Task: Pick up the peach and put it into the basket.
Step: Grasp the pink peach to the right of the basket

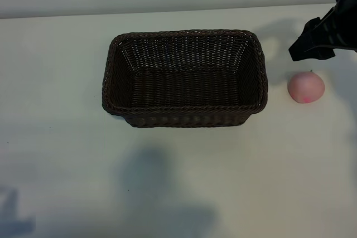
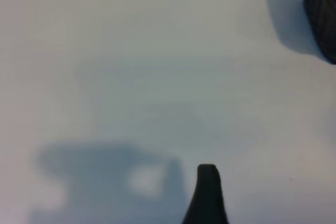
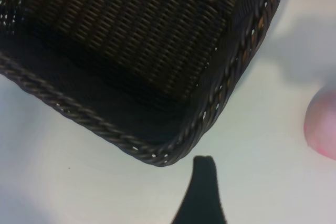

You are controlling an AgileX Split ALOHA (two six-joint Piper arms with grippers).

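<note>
- exterior view: whole basket [image 1: 184, 79], peach [image 1: 305, 87] on table just right of it – wrist views crop both
- right gripper [image 1: 313, 42] above peach: jaws spread, holding nothing
- left gripper: spread, empty

At the upper right of the exterior frame, the right arm's matte black, angular, blocky claw [image 1: 312, 45] shows. Each wrist view shows one dark, tapered, round-tipped finger [image 2: 207, 195] [image 3: 202, 192] at the lower edge.

Peach [image 1: 305, 87] on the table [image 1: 56, 137], just right of the basket [image 1: 184, 110].
</note>
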